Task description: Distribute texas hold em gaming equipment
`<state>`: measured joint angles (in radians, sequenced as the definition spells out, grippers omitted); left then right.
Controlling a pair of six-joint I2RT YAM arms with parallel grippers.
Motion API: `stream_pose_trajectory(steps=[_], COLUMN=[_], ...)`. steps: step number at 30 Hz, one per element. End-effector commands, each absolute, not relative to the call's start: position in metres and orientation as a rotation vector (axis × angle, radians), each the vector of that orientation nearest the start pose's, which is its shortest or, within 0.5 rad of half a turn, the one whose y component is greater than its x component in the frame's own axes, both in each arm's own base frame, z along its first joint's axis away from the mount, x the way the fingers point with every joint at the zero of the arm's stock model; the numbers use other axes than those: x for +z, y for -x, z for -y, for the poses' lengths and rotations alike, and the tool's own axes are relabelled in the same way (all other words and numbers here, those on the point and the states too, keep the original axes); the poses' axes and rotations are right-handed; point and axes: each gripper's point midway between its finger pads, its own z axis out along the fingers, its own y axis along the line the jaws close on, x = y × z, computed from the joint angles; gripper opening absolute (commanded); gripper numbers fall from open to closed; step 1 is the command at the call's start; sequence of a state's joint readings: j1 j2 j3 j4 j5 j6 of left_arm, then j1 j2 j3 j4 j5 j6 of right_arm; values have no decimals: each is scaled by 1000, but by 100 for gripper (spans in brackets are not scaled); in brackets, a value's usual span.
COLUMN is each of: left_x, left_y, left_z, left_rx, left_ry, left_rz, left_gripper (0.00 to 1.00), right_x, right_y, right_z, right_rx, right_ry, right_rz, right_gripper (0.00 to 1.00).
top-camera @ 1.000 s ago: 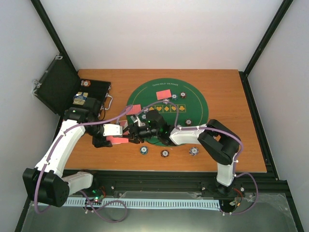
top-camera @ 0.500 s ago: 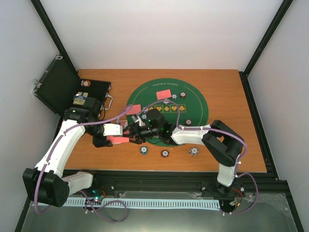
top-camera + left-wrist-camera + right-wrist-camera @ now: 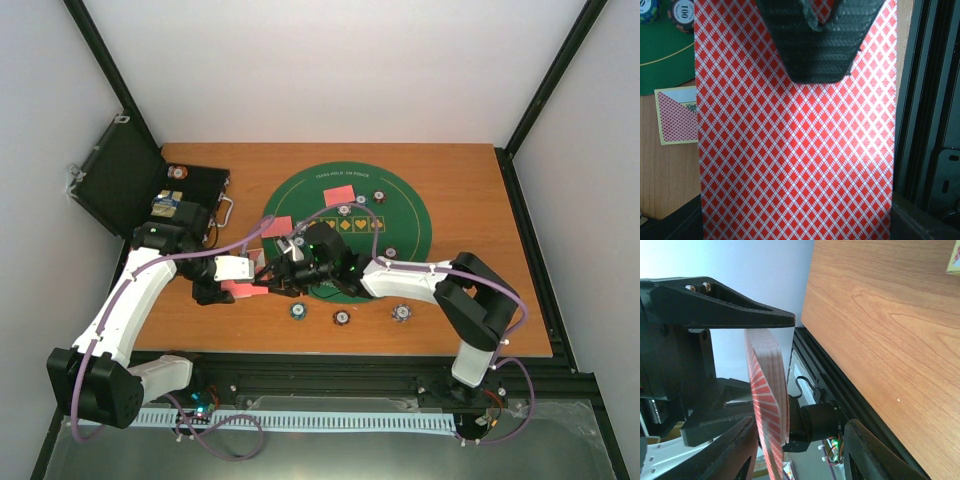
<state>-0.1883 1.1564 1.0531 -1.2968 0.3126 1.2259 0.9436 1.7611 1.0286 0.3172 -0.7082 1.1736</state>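
Nearest the arm bases, low in the top view, three striped-rim chips [image 3: 341,318] lay in a row on the wooden table [image 3: 480,300]. Just beyond them, left of centre, the left gripper [image 3: 243,290] was clamped on a deck of cards [image 3: 795,150], with one black finger [image 3: 815,45] on each side edge. The card backs carried a fine red-and-white diamond lattice, and edge-on in the right wrist view the deck showed as a thick stack. The right gripper [image 3: 277,277] stood close by the deck's end with its fingers spread, the stack's edge beside one of them and nothing pinched. Farther off lay the round green mat [image 3: 405,210], with a row of yellow suit marks and white lettering too small to read. Two single red cards [image 3: 340,193] lay there, one on its far part and one at its left rim. Several chips also sat on it, one chip [image 3: 682,12] marked "100". At the upper left, the black case [image 3: 110,190] stood open.
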Motion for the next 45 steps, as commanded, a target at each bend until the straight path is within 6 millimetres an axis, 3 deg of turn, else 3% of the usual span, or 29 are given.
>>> stream_pose_trajectory(steps=[1, 8, 14, 21, 29, 35, 45], left_x=[171, 174, 170, 170, 169, 169, 170], left_y=[-196, -197, -195, -196, -196, -195, -196], left_z=[100, 104, 103, 103, 102, 102, 102], left_rx=[-284, -311, -305, -301, -295, -298, -296], left_ry=[-1823, -1804, -1806, -1807, -1811, -1812, -1812], left_rz=[-2062, -2053, -2057, -2052, -2050, -2050, -2050], left_gripper=[1, 1, 1, 1, 1, 1, 1], right_x=[186, 202, 210, 210, 214, 221, 220], right_y=[-194, -195, -194, -194, -196, -201, -200], right_z=[-448, -442, -446, -444, -434, -413, -408], right_rx=[1802, 1750, 1808, 1808, 1784, 1830, 1876], right_ry=[334, 351, 350, 340, 340, 302, 288], right_rz=[-2499, -2479, -2453, -2454, -2451, -2416, -2402], right_gripper=[47, 38, 26, 4, 3, 3, 3])
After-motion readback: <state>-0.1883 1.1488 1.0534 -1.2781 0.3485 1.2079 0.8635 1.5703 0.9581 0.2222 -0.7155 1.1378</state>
